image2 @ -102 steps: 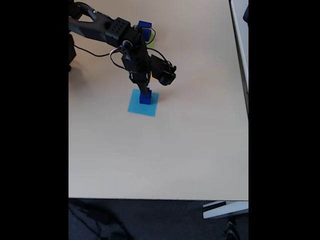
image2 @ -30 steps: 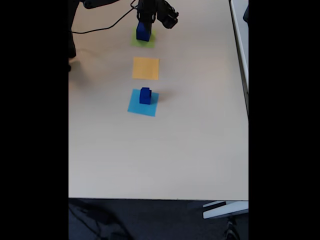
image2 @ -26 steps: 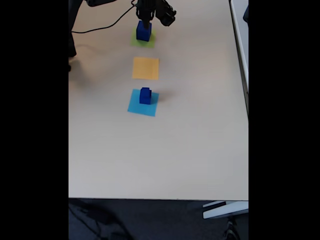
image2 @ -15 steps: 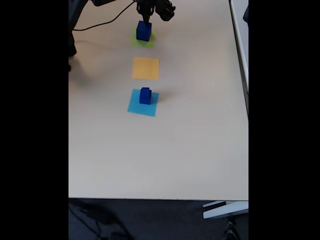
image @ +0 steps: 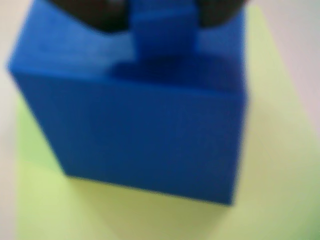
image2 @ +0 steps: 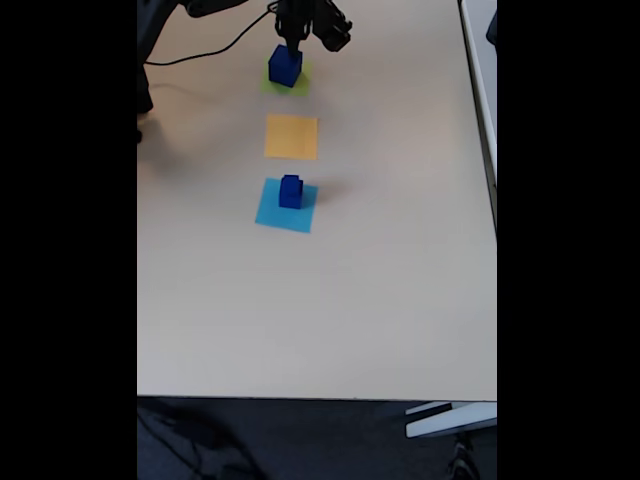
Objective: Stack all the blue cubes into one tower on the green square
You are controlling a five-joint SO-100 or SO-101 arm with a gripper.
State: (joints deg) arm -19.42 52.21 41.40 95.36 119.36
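Note:
A large blue cube (image: 145,130) stands on the green square (image: 270,165); the fixed view shows the same cube (image2: 284,67) and green square (image2: 300,84) at the table's far end. A small blue cube (image: 162,35) rests on the large one's top face, flanked by my gripper's (image: 162,12) dark fingers (image: 95,12), which are shut on it. In the fixed view my gripper (image2: 292,40) hangs straight over the large cube. A short stack of blue cubes (image2: 291,190) sits on the light-blue square (image2: 270,213).
An orange square (image2: 291,136) lies between the green and light-blue ones. The arm's base and a black cable (image2: 200,55) occupy the far left corner. The table's right edge (image2: 494,200) and near edge bound a wide bare area.
My gripper carried the small cube from the stack on the light-blue square to the large cube on the green square. In the last second the large cube shifted slightly left.

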